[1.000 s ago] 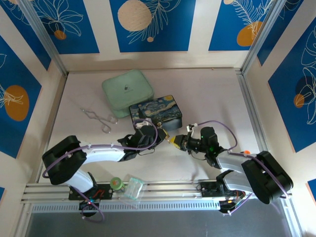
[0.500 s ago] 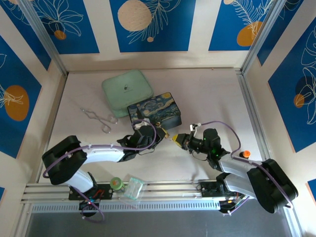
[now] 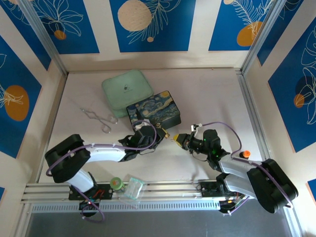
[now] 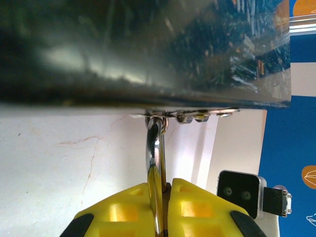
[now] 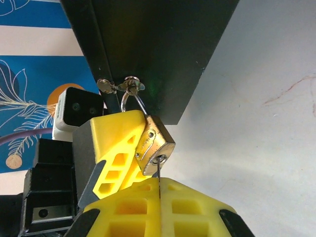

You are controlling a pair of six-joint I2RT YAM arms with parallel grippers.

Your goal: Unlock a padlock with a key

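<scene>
While left pincer [image 4: 165,190] clamps padlock [image 5: 155,144], right pincer [image 5: 159,191] pinches key [image 5: 158,174], apparently in keyhole; bow hidden.

No words or numbers are legible; the small dark mark on the green case [image 3: 133,85] is too tiny to read.

One high rear overview; two close wrist views, face to face across the padlock [image 5: 154,144].
</scene>
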